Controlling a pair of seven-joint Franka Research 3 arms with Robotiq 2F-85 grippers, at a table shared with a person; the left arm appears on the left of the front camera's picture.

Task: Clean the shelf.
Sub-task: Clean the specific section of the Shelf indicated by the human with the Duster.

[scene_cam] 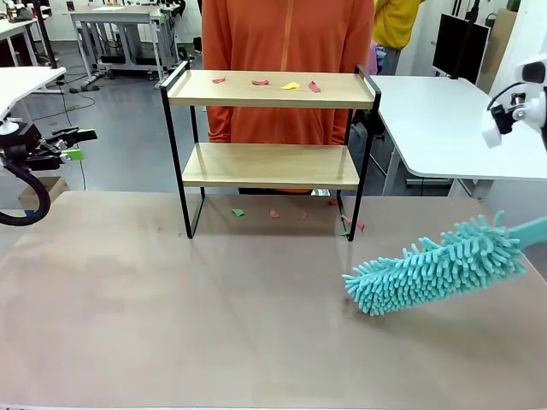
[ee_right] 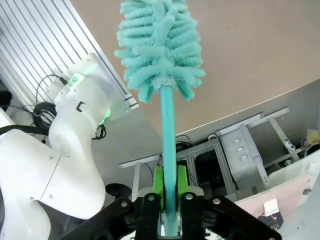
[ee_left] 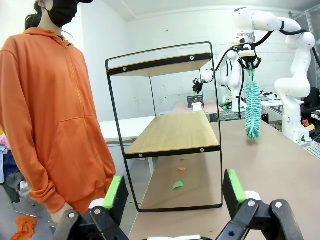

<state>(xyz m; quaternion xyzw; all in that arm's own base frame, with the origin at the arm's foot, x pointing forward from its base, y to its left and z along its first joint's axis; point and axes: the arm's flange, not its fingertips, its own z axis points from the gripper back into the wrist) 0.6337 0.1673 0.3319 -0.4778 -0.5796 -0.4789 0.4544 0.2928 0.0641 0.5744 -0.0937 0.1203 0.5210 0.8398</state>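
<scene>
**Operator:** Teal, fluffy, one of it: that's the duster point(scene_cam: 436, 269). My right gripper point(ee_right: 169, 192) is clamped on its handle, green pads pressed against both sides.

**Desk:** Where is the head?

**Operator:** Low over the table point(scene_cam: 214, 333) on my right, near the front. I can't tell whether it touches the surface. It is well apart from the shelf point(scene_cam: 265, 166).

**Desk:** And the shelf itself?

**Operator:** It stands upright at the far middle of the table, with two wooden boards in a black frame. One person point(scene_cam: 286, 34) in an orange hoodie stands just behind it.

**Desk:** What's on it?

**Operator:** I count four scraps point(scene_cam: 260, 82) on the top board point(scene_cam: 342, 90), three reddish and one yellow, in a loose row. The lower board looks bare. More bits lie on the table under and behind the frame, green and red. I see at least five, but some are too small to count for sure.

**Desk:** Your other arm?

**Operator:** The left gripper point(ee_left: 175, 192) sits off the table's left edge with its fingers spread wide and nothing between them. Its camera looks at the shelf end-on.
</scene>
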